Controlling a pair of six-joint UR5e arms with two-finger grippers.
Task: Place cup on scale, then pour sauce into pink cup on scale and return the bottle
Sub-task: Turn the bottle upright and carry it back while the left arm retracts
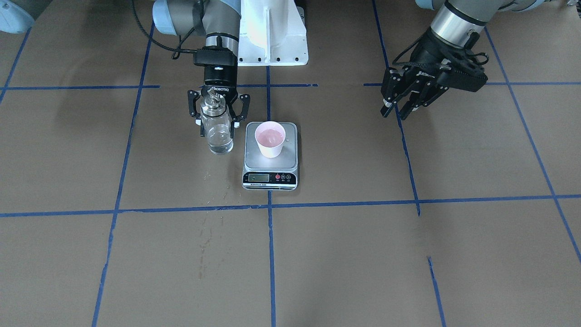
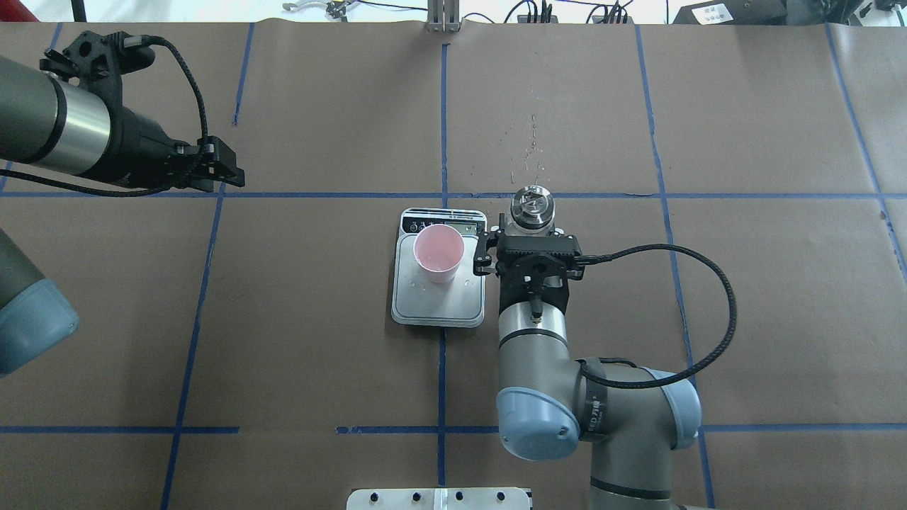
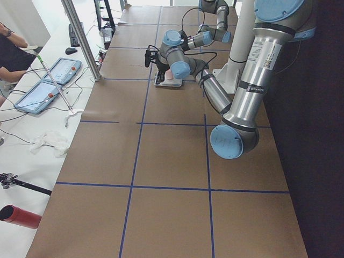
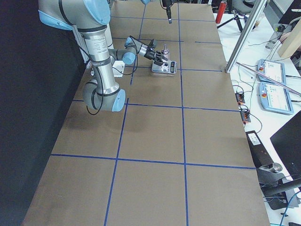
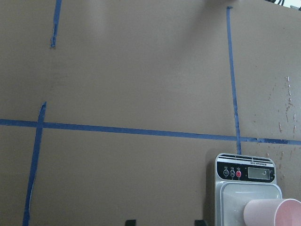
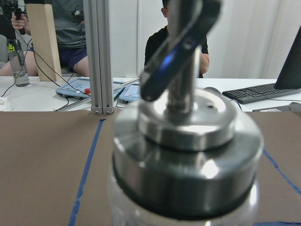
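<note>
While the left gripper hangs well off on its own side, fingers apart and empty, the cup stands upright on the scale at centre. Just right of that, the right gripper is clamped on the upright bottle. I can't tell whether its base is down on the table. My worry is letting go early or backing off crookedly, which could tip the bottle onto the scale and cup. I count one cup, one scale, one bottle, two grippers.
</note>
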